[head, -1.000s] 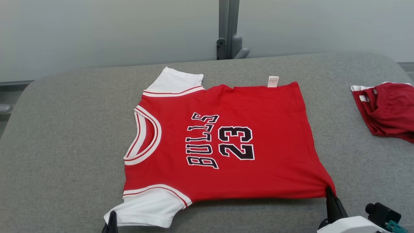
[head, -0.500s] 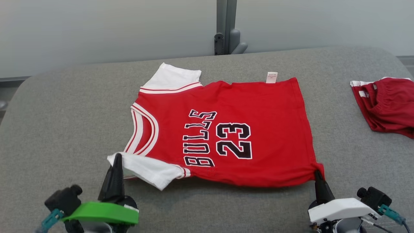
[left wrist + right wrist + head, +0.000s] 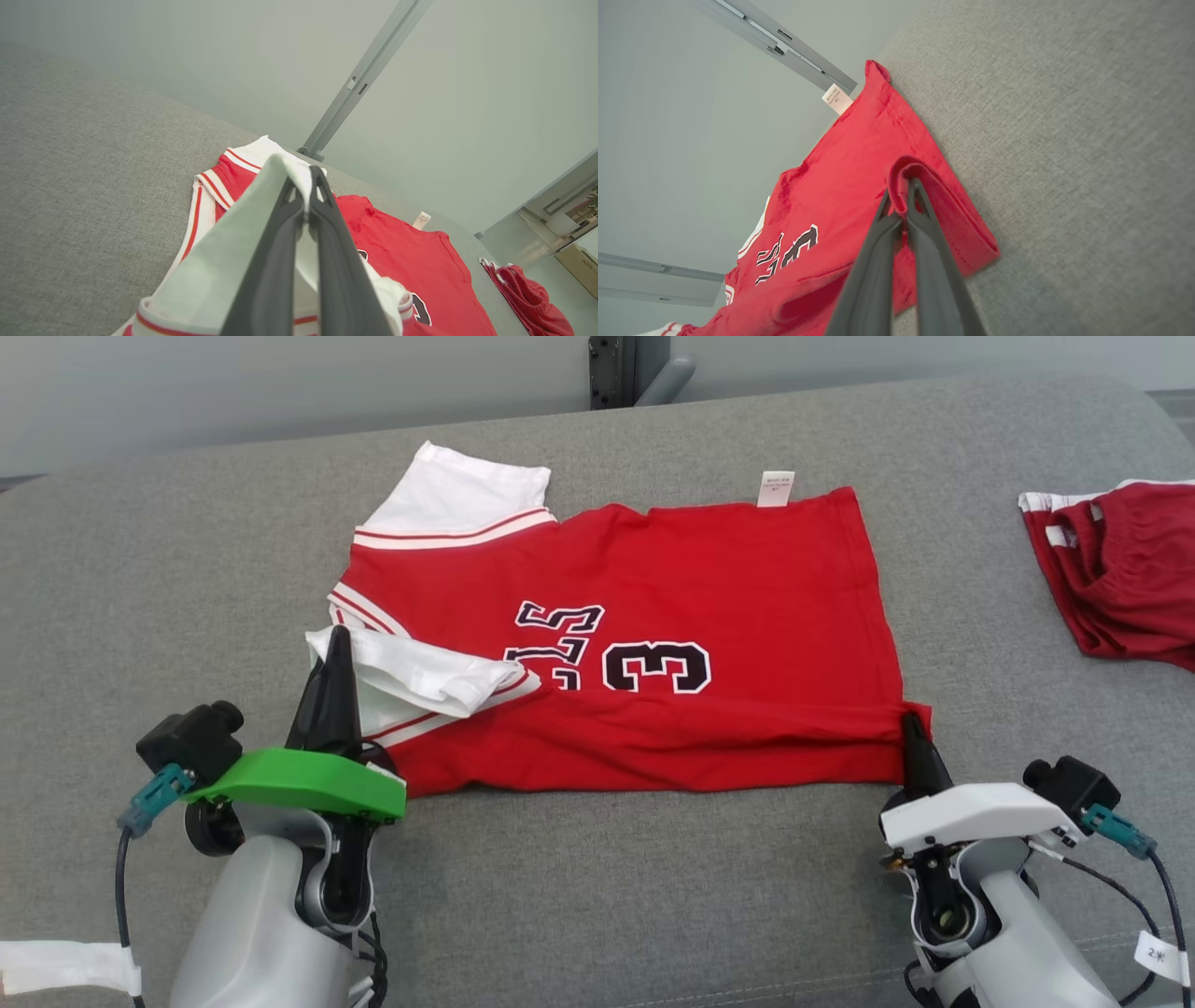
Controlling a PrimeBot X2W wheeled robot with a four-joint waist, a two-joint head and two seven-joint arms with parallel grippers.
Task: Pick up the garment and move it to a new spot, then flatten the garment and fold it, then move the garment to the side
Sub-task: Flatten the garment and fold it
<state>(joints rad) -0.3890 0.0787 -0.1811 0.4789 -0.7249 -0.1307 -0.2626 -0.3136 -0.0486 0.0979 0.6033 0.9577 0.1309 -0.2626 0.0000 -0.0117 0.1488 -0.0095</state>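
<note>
The left pincer (image 3: 334, 649) is pressed together on the near white sleeve (image 3: 420, 672) of the garment (image 3: 700, 607), and the left wrist view shows the white cloth caught between its two dark fingers. The right pincer (image 3: 910, 726) is likewise shut, pinching the near hem corner (image 3: 920, 714); in the right wrist view that red corner curls over the fingertips.

The garment, a red jersey with black lettering, lies in the middle of the grey bench (image 3: 597, 887), neck towards 9 o'clock and hem towards 3 o'clock. The left pincer stands at its 8 o'clock, the right at its 4 o'clock. The near long edge is lifted and doubled over the chest, so part of the lettering is covered.

The fold looks to be the step in hand: a lengthwise fold, carrying the near edge towards 12 o'clock. The next move calls for both arms to set the edge down about where it is now, along the middle of the jersey. Only then should the grips let go. If one arm leads, the fold will likely skew or the sleeve will bunch.

By count:
- two pincers, both gripping
- one garment being folded
- two white sleeves, the far one (image 3: 457, 495) lying flat at 11 o'clock
- one white label (image 3: 776, 488) at the far edge, about 1 o'clock
- one other red piece of clothing (image 3: 1130, 588), crumpled and well apart at 2 o'clock, perhaps shorts, though its shape is too rumpled to say
- one grey post (image 3: 621, 364) beyond the bench at 12 o'clock
</note>
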